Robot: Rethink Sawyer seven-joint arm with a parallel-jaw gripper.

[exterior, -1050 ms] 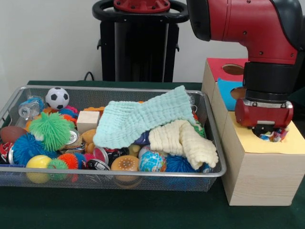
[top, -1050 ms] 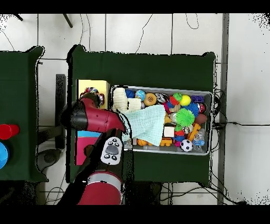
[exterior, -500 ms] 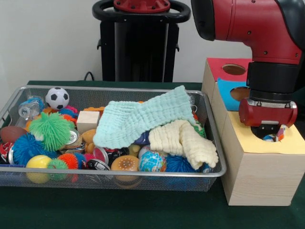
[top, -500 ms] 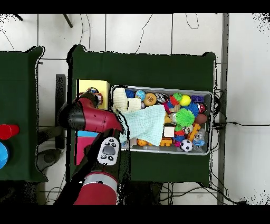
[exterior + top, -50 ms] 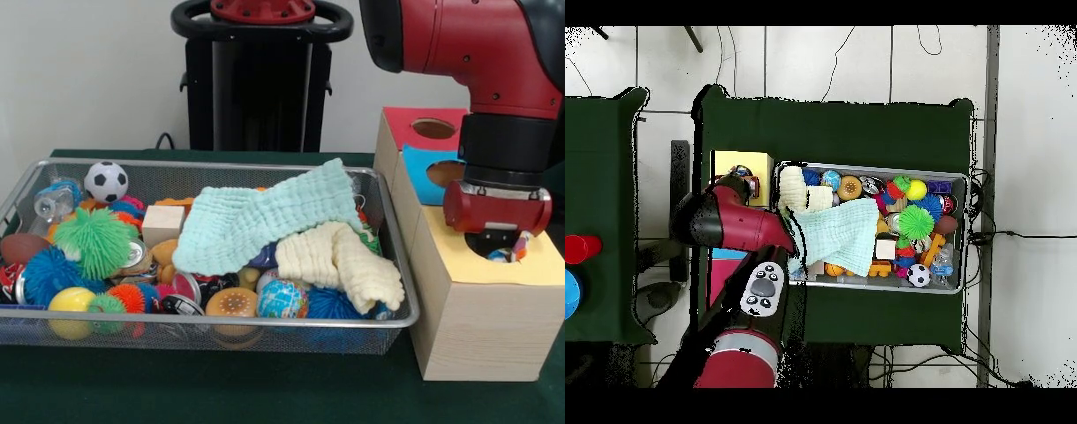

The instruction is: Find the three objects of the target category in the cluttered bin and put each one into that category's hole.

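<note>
While the red and black arm (image 5: 494,79) hung over the pale wooden box with coloured top panels (image 5: 477,309), the wire mesh bin (image 5: 53,331) on the green tabletop (image 5: 221,389) lay crowded. In it a mint-green knitted cloth (image 5: 265,221) was draped over a cream knitted cloth (image 5: 340,256), and around them sat a small soccer ball (image 5: 106,179), a green spiky ball (image 5: 91,238), a blue spiky ball (image 5: 48,272), a yellow ball (image 5: 71,303), a plain wooden cube (image 5: 162,223), a globe-patterned ball (image 5: 282,299) and a toy burger (image 5: 231,305).

The jaws (image 5: 505,252) stood at the round hole in the yellow panel (image 5: 547,265), and a small multicoloured object (image 5: 510,253) showed between them at the hole's mouth; whether they gripped it could not be told. The red panel (image 5: 410,124) and the blue panel (image 5: 422,172) behind each showed a hole of their own.

Both views showed the jaws and that object. From overhead, the arm (image 5: 730,220) covered most of the box, leaving the yellow panel (image 5: 740,160) partly bare, while a second green tabletop (image 5: 605,200) appeared at the left edge, carrying a red round object (image 5: 577,247) and a blue one (image 5: 569,293).

Against a second earlier, the wrist had shifted slightly rightward and the multicoloured object sat lower in the hole, less of it showing; the bin's contents had not moved.
</note>
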